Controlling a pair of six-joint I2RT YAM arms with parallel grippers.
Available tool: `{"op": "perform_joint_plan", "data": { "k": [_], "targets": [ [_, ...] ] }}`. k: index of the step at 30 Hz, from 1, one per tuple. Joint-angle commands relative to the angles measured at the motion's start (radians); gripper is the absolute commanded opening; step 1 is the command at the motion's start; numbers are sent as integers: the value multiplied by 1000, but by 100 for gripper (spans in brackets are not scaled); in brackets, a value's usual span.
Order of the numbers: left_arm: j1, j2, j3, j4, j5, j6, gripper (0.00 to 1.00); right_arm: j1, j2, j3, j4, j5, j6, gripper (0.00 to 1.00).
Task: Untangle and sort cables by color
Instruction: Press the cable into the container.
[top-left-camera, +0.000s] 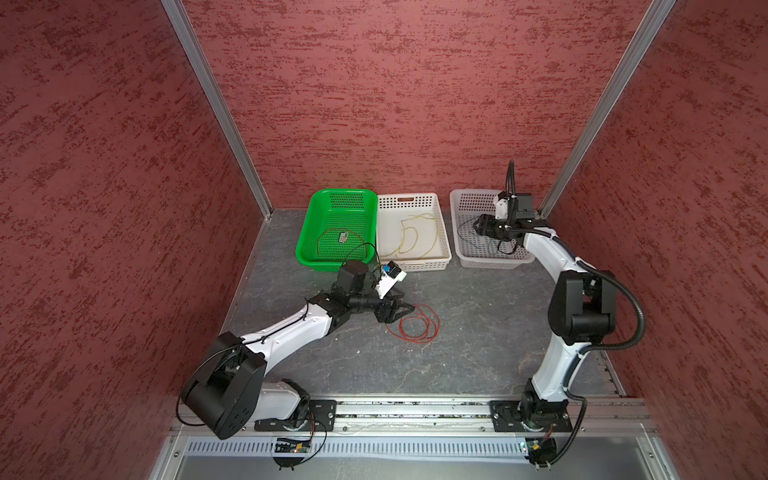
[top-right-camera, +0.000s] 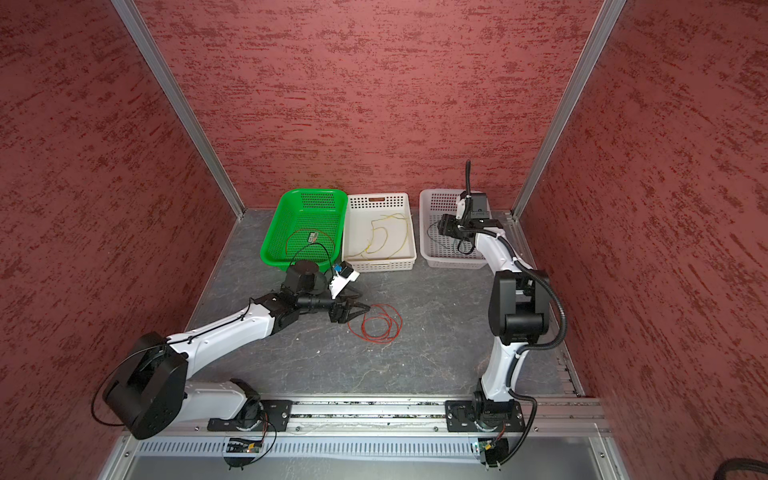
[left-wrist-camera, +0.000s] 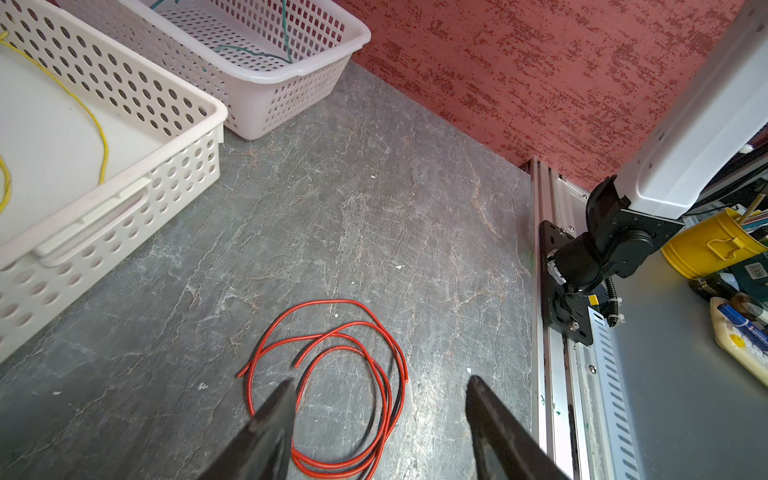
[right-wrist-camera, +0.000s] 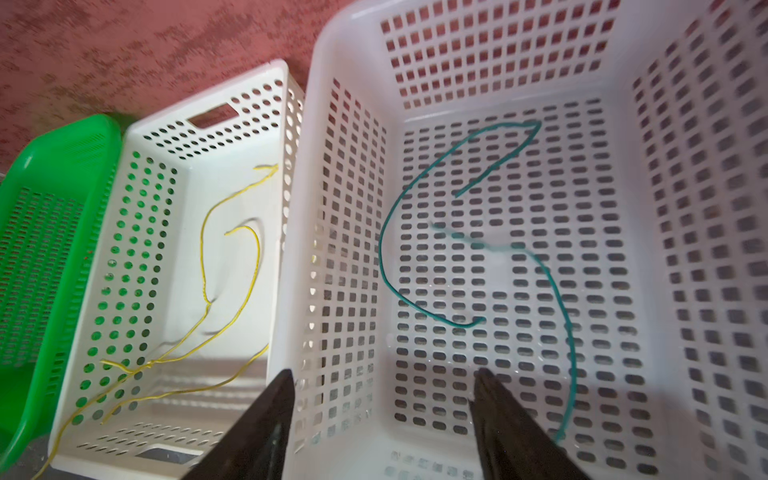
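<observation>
Left claw (left-wrist-camera: 380, 380) gapes wide, empty, over the thin red cable coil (left-wrist-camera: 386, 399) on the grey marbled table (left-wrist-camera: 374, 208). Right claw (right-wrist-camera: 384, 371), likewise spread, hangs above thin teal wires (right-wrist-camera: 382, 249) in the white slotted plastic basket (right-wrist-camera: 498, 50); one wire blurs.

Three baskets stand along the back wall (top-left-camera: 415, 104): the green basket (top-left-camera: 345, 201) touching the cream basket (top-left-camera: 409, 202), then a narrow gap before the white basket (top-left-camera: 469, 203), over which the right claw (top-left-camera: 478, 226) hangs. In front, the worktop (top-left-camera: 478, 328) lies open save a red cable coil (top-left-camera: 417, 326) by the left claw (top-left-camera: 406, 305).
</observation>
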Motion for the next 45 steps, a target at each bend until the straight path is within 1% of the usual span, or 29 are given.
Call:
{"op": "perform_joint_plan", "data": {
  "k": [1,3,5,8,12,13,14,15,17,21,24,27,30,36,40,45],
  "targets": [
    [-2,-29,0,-6,-7,7,65,-7,61,82,-69,-9,-17,69],
    [-2,-30,-2,-12,-9,8,65,-8,130,188,-121,52,-34,69],
    [-2,-27,2,-18,-9,10,65,-6,228,343,-211,126,-59,69],
    [-1,-27,10,-22,-9,10,65,-6,420,653,-389,217,-97,69],
    [-3,-33,14,-28,-13,10,65,-10,703,1160,-670,251,-142,69],
    [-3,-34,12,-31,-15,11,65,-10,733,1228,-721,257,-146,69],
    [-4,-37,11,-32,-16,11,65,-9,732,1224,-740,261,-149,69],
    [-3,-39,6,-29,-17,9,65,-9,708,1164,-735,251,-154,69],
    [-5,-39,1,-22,-15,8,65,-8,624,976,-671,217,-166,69],
    [-4,-20,13,-25,-10,15,65,-8,383,561,-434,159,-145,69],
    [-8,-6,24,-15,0,11,65,-9,257,408,-331,78,-122,69],
    [-21,9,39,4,-1,5,65,-8,169,312,-260,14,-99,69],
    [-39,31,60,14,-6,2,65,-9,111,252,-207,-10,-78,69],
    [-60,53,84,19,-9,2,65,-9,61,215,-179,-80,-54,69],
    [-63,59,95,17,-9,4,65,-17,22,170,-138,-169,-22,68],
    [-66,75,103,39,-1,0,65,-39,-47,79,-45,-268,42,68]
  ]
}}
